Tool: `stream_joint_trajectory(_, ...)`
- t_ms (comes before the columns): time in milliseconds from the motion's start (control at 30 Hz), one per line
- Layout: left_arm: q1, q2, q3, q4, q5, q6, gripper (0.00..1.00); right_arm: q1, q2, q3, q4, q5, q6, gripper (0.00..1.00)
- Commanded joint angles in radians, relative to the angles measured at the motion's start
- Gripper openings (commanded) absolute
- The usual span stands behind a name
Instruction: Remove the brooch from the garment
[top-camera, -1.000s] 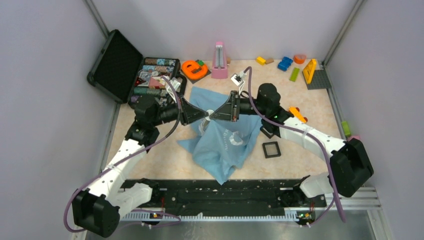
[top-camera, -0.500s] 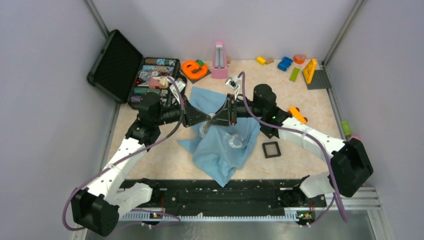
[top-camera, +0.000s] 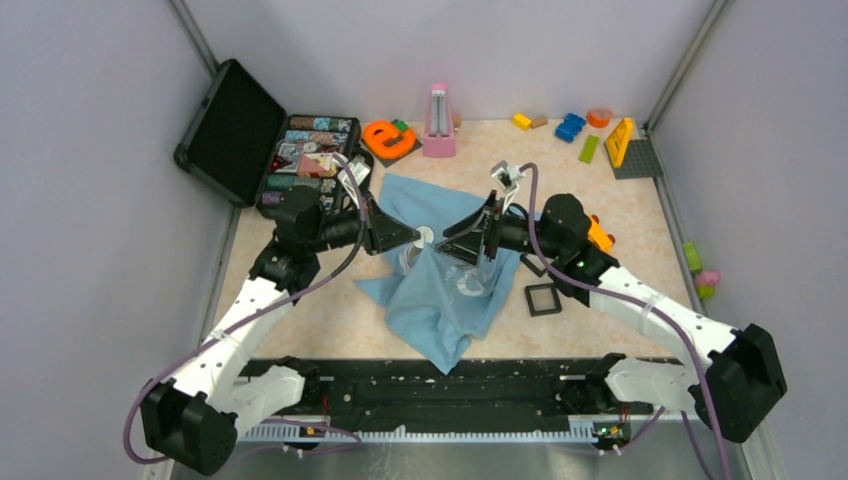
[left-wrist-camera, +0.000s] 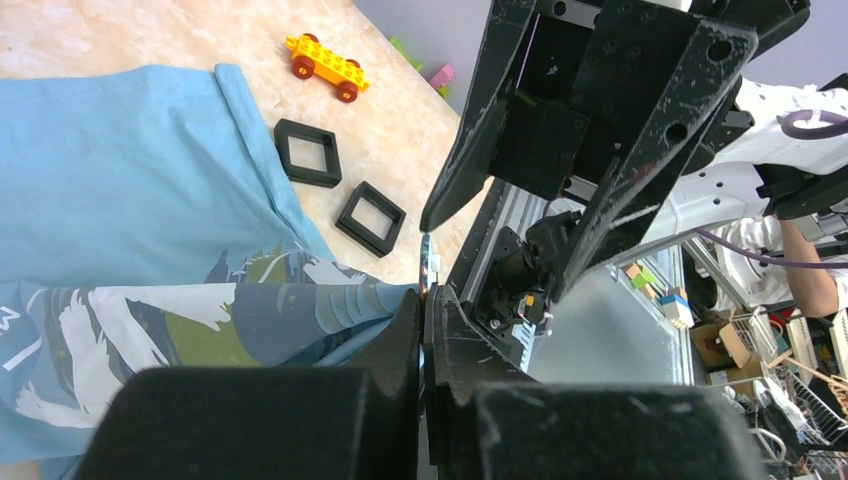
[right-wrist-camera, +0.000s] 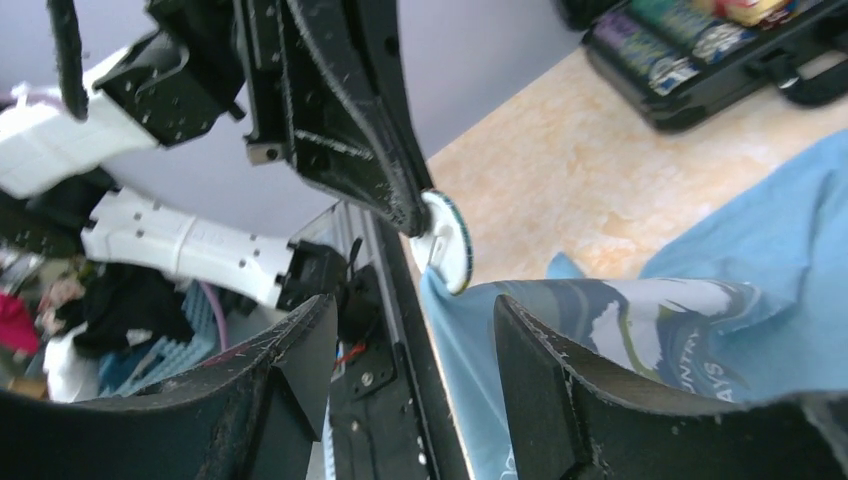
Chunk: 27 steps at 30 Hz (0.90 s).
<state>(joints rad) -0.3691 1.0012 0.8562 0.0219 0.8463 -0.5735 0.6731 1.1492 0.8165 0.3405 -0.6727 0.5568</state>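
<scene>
The garment (top-camera: 450, 300) is a light blue T-shirt bunched at mid-table, with one fold pulled up into a peak. At the top of that peak sits the brooch (top-camera: 424, 236), a small round pin with a white back and a teal rim (right-wrist-camera: 446, 241). My left gripper (top-camera: 414, 237) is shut on it, and its thin edge (left-wrist-camera: 427, 265) sticks out past the closed tips (left-wrist-camera: 424, 300). The cloth (right-wrist-camera: 600, 320) hangs from the pin. My right gripper (top-camera: 452, 243) stands open just right of the brooch and clear of it, with both fingers (right-wrist-camera: 560, 390) apart and nothing between them.
An open black case (top-camera: 300, 150) of small items lies at the back left. An orange letter (top-camera: 388, 138) and a pink metronome (top-camera: 438, 120) stand behind the shirt. A black square frame (top-camera: 543, 299) lies right of the shirt. A yellow toy car (top-camera: 597, 232) and coloured blocks (top-camera: 570, 127) lie at the back right.
My right gripper has opened and drawn back to the right, away from the brooch. The left gripper stays shut on the pin in nearly the same place.
</scene>
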Motion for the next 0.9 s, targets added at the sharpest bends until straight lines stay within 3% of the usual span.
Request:
stream_joint_trajectory(0,0.003,-0.028,0.011,0.059,-0.008,-0.02,0.0,-0.006,-0.067,-0.032,0.078,0.205,0.08,0.58)
stream_joint_trajectory(167,0.003,-0.026,-0.002,0.104,0.003,-0.05,0.0,0.008,-0.054,-0.016,0.03,0.28,0.065,0.57)
stream_joint_trajectory(400,0.002,-0.027,-0.007,0.121,-0.005,-0.061,0.0,0.051,-0.013,-0.002,0.092,0.268,0.067,0.57)
stream_joint_trajectory(867,0.003,-0.02,-0.017,0.154,0.008,-0.078,0.0,0.084,0.035,0.021,0.128,0.251,0.077,0.42)
